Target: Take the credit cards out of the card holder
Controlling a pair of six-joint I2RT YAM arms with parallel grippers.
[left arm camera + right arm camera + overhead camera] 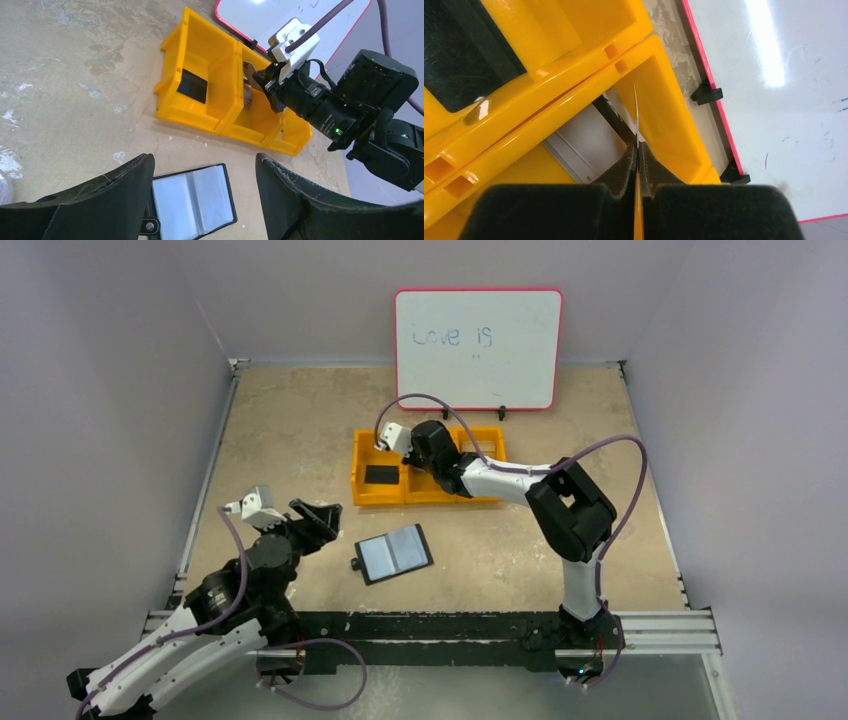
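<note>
- The tabletop leaves open room between the tray and the near edge. Only the card holder lies there, so a pull-back toward the near side looks free.
- The whiteboard stands just beyond the tray's far rim, so I'd let the right wrist drift no farther.
- The yellow tray sits far of centre, and the right fingers hang over its middle compartment with divider walls close on both sides.
- The card holder lies open and flat, near of the tray. Whether its pockets hold more, I can't tell.
- The left fingers, just left of it, are spread wide and grip nothing.
- The right fingers are pinched tight on a pale card, held on edge above a striped card lying flat in that compartment.
- The best play, I'd say, is to dip lower and then part the fingers, so the card tips flat rather than leaning on a divider.
- A black rectangle rests in the left compartment, apart from all this.
</note>
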